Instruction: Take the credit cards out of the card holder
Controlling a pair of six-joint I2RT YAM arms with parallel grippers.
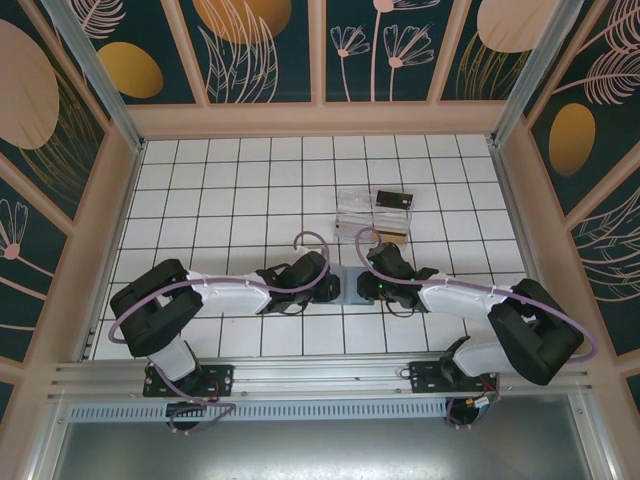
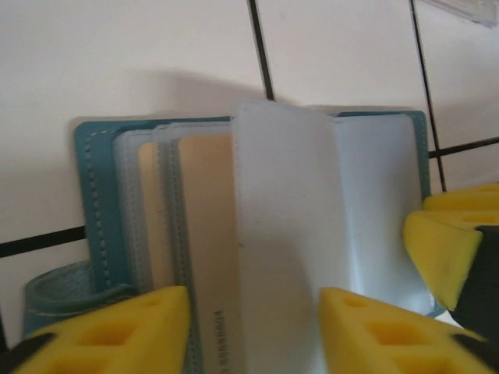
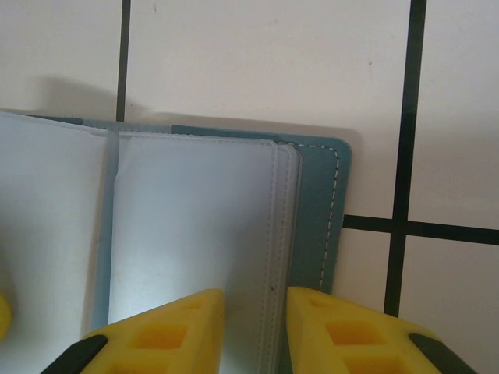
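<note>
Card holder point(image 1: 350, 285) lies open on the desk point(image 1: 220, 190), with the clear box point(image 1: 360, 208) just beyond it, away from the arm bases. Left jaws are released and spread wide at the holder's left side. Their yellow fingers point(image 2: 148, 331) straddle a gold card point(image 2: 207, 226) in its pocket and a loose clear sleeve point(image 2: 284, 234) standing up off the centre crease. Right jaws are part open at the holder's right side and straddle the edge of the sleeves there, not yet pinning the holder. Card not out yet. Risks as I see them: the left jaws close on the floppy sleeve instead of the card and just flip a page. The card sits deep with little edge showing, so the fingers may slip off. If the right pinch gets only thin plastic, a pull drags the whole holder along. Can't tell if more cards sit under the right-hand sleeves.
</note>
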